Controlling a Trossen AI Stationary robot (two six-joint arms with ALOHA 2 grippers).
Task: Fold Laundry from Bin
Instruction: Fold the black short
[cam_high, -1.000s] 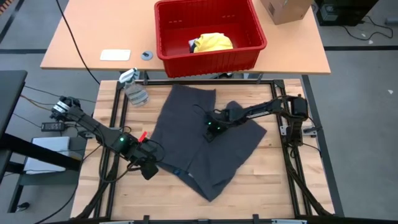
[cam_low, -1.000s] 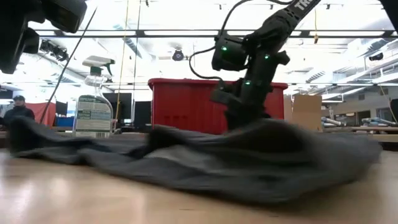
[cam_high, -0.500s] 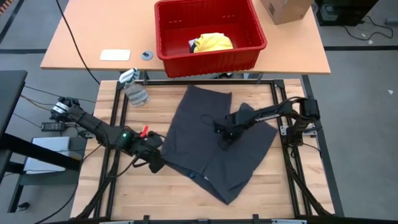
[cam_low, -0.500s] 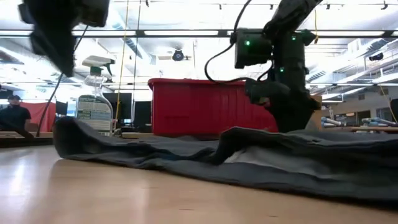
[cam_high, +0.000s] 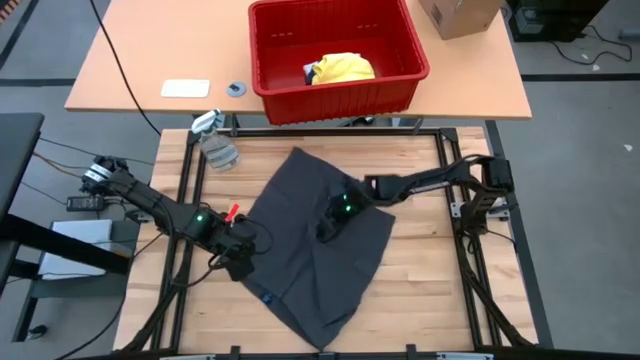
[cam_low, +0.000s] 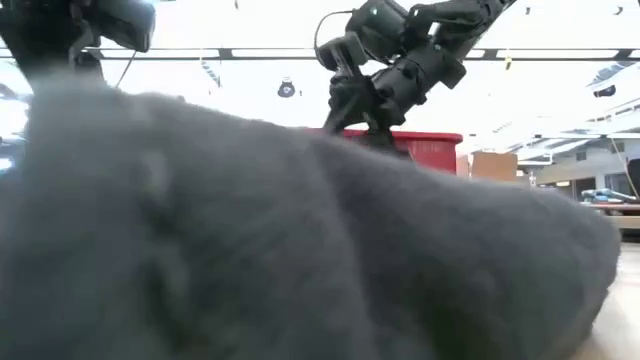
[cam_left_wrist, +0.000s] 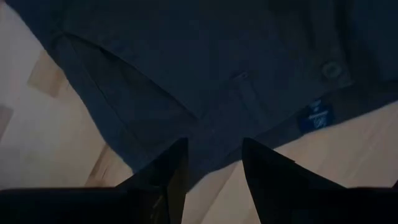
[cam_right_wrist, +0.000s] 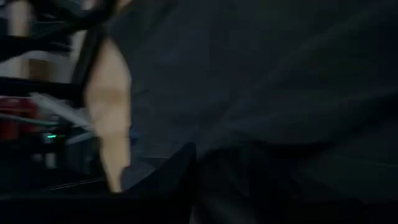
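A dark grey garment (cam_high: 320, 250) lies spread across the wooden table, and in the low view its near part (cam_low: 300, 250) billows up and fills the picture. My left gripper (cam_high: 240, 268) is at the garment's left edge, part open above it. My right gripper (cam_high: 328, 222) is over the garment's middle, part open on the cloth. The red bin (cam_high: 400, 85) stands on the far table with a yellow garment (cam_high: 345, 68) lying in it. My left gripper hovers part open above the garment's left edge (cam_left_wrist: 211, 146), not far from a blue label (cam_left_wrist: 316, 118). The fingers come from above, pointing steeply down. My right gripper holds the garment near its middle, slanting down from the table's right side. The cloth rises in a peak to the fingers (cam_low: 372, 140). The cloth itself and the dark wrist picture hide the place of contact.
A spray bottle (cam_high: 215, 145) lies at the table's far left corner. A cardboard box (cam_high: 455, 15), a white pad (cam_high: 185, 88) and a small round thing (cam_high: 236, 89) sit on the far table. Bare wood shows to the garment's right and near left.
My right gripper went toward the table's right edge, then back left, rising and tipping flatter. The garment slid right with it, then back left and toward the near edge. Its near part, flat a second ago, now stands high in front of the low camera.
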